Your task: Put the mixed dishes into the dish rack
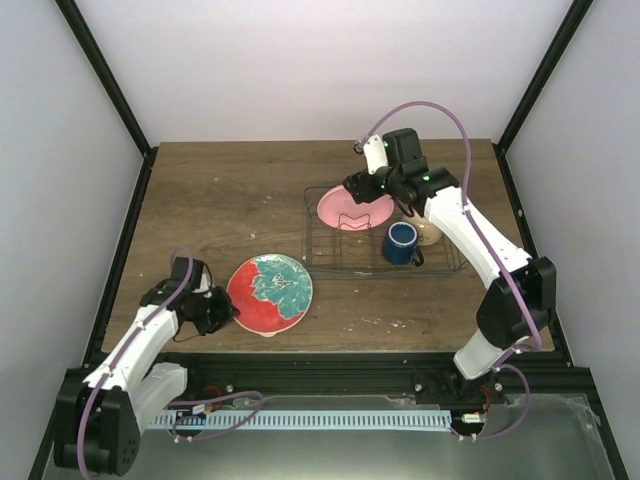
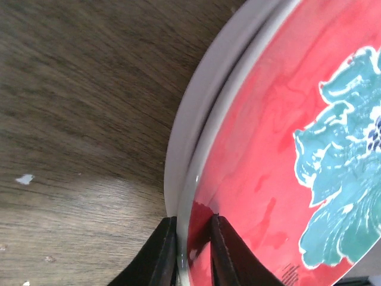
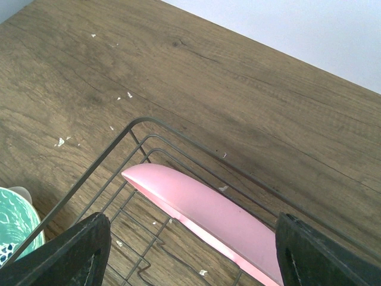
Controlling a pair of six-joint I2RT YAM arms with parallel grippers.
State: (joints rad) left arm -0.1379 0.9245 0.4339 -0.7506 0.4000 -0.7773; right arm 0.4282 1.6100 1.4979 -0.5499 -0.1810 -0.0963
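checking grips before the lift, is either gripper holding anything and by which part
The left gripper pinches the red plate by its left rim, a finger on each face. The right gripper is open above the pink plate and holds nothing.

Three plates (image 1: 355, 208) (image 1: 268, 292) (image 2: 181, 143); one mug (image 1: 400, 241), bowl (image 1: 431, 236), rack (image 1: 345, 257)

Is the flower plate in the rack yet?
No, the flower plate sits outside the rack, to its left, with the left gripper at its rim.

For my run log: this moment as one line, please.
left end effector: shut on red plate rim | right end effector: open over pink plate in dish rack
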